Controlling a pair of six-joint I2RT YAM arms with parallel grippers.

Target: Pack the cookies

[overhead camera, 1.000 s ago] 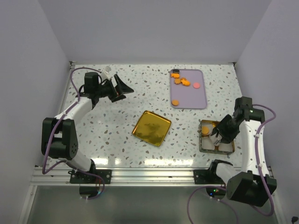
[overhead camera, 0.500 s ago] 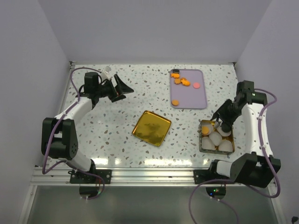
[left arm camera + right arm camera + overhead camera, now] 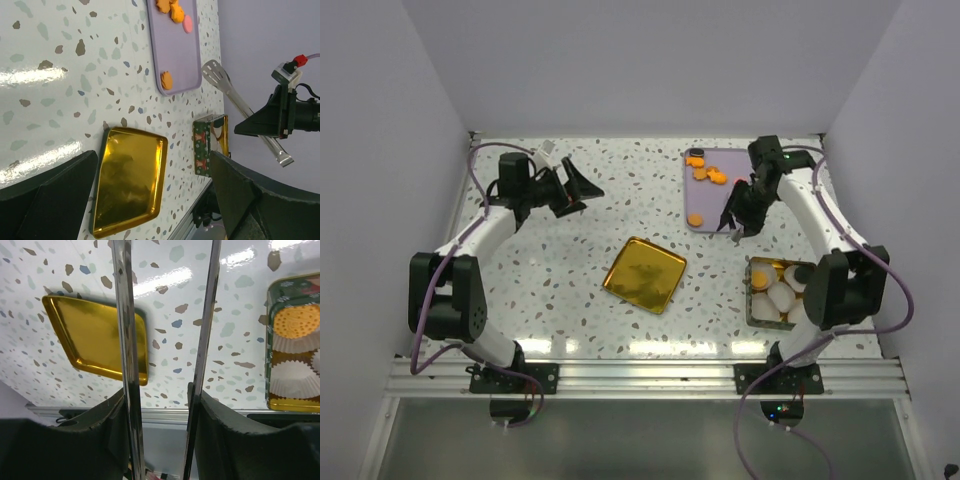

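While the left gripper (image 3: 585,186) hovers over the far left of the speckled table (image 3: 640,200), jaws spread wide and holding nothing, the right gripper (image 3: 159,400) is clamped on a pair of metal tongs (image 3: 127,340). It hangs above the right side of the purple tray (image 3: 712,205), which lies at the far end of the table, right of centre.

From the right wrist, the two blades of the tongs stand apart. Their tips run out of that view. From the left wrist, the slotted head of the tongs looks bare.

Most of the cookies (image 3: 708,175) lie on the purple tray. Several orange ones cluster at its far end, with a pink cookie (image 3: 187,23) just beside them. A lone orange cookie (image 3: 695,219) sits by the tray's near left corner.

A green and gold tin (image 3: 202,147) stands at the near right, holding white paper cups (image 3: 780,298). Another orange cookie (image 3: 299,322) rests in one of those cups. A square gold lid (image 3: 643,274) lies flat near the middle of the table, well apart from the tin.
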